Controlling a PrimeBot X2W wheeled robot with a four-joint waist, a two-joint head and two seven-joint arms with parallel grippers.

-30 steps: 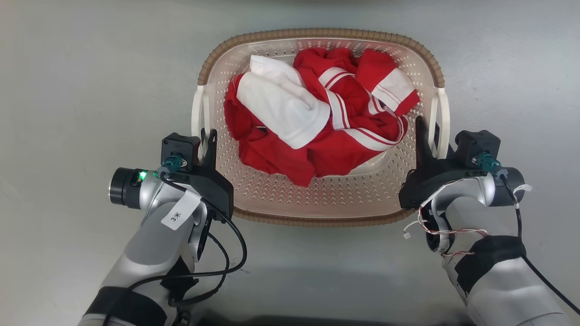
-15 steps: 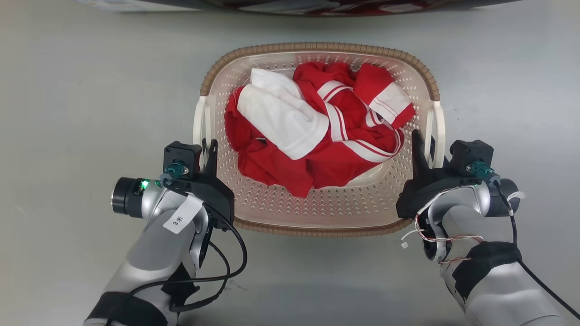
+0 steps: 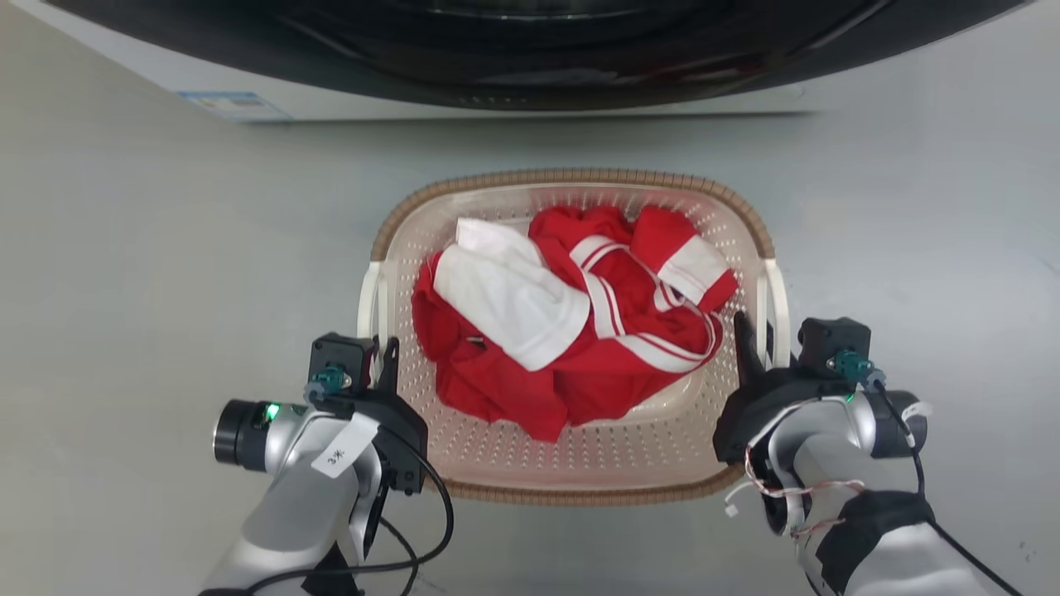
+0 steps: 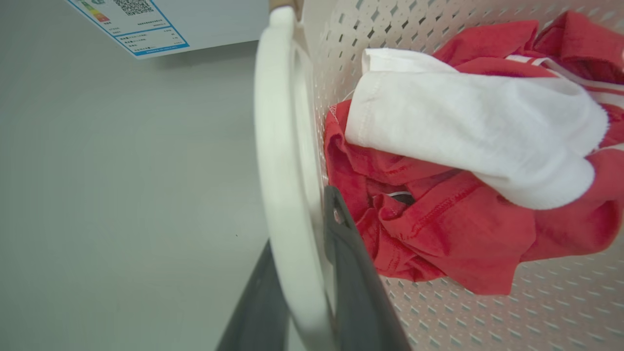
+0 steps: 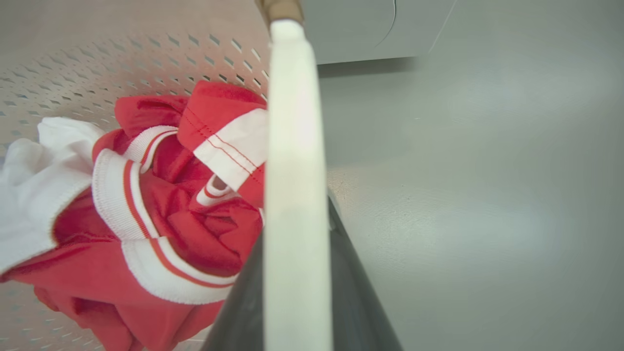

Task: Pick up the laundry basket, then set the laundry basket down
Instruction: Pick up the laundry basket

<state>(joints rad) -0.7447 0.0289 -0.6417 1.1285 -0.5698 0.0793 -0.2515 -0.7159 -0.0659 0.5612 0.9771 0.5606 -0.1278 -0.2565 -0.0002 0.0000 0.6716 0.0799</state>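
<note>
The laundry basket (image 3: 571, 177) is cream-white and perforated with a brown woven-look rim. It holds red and white clothes (image 3: 580, 331). My left gripper (image 3: 383, 358) is shut on the basket's left white handle (image 3: 368, 302). In the left wrist view that handle (image 4: 282, 185) runs between the dark fingers (image 4: 348, 278) of my left gripper (image 4: 300, 219). My right gripper (image 3: 749, 343) is shut on the right handle (image 3: 774, 302). The right wrist view shows this handle (image 5: 295, 146) clamped in my right gripper (image 5: 295, 219). I cannot tell whether the basket touches the floor.
A washer (image 3: 530, 50) with a dark round door stands just beyond the basket, carrying a blue-edged label (image 3: 232, 106) on its white front. Grey floor (image 3: 149, 273) spreads to both sides and between the basket and the washer.
The whole head picture has shifted: the washer has come into view at the top. Basket and grippers now sit lower and look smaller. Both grips on the handles are unchanged.
</note>
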